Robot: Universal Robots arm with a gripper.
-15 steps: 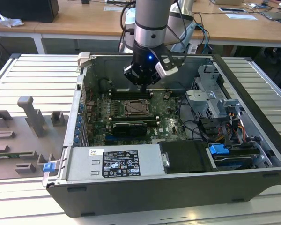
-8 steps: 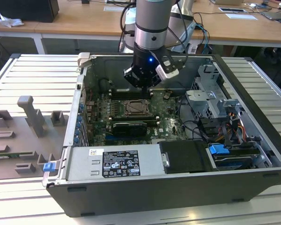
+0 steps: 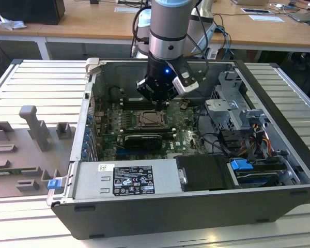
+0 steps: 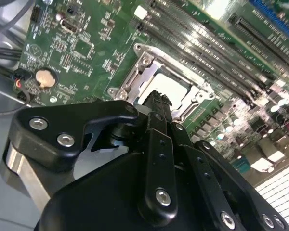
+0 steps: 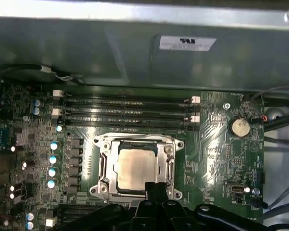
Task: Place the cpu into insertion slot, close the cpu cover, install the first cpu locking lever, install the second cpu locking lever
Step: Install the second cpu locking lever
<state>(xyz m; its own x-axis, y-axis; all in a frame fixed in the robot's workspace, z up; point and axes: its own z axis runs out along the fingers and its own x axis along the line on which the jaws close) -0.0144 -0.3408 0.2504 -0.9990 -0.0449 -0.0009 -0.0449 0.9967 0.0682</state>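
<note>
The cpu (image 5: 135, 166) lies flat in the insertion slot (image 5: 102, 142) of the green motherboard, its pale face showing. The silvery cpu cover (image 5: 170, 162) lies down around it as a frame. In the second wrist view the cpu (image 4: 172, 89) shows just past the fingertips, inside the cover (image 4: 134, 80). My gripper (image 5: 154, 186) hangs shut and empty a little above the socket's near edge; its black fingers (image 4: 158, 107) are pressed together. In the exterior view the gripper (image 3: 158, 100) hovers inside the open case, just above the socket (image 3: 154, 120).
Memory slots (image 5: 130, 109) run along one side of the socket and a coin battery (image 5: 239, 126) sits nearby. The case holds a grey drive cage (image 3: 232, 111), loose cables (image 3: 217, 140) and a power supply (image 3: 126, 179). Grey fixtures (image 3: 33, 134) stand at the exterior view's left.
</note>
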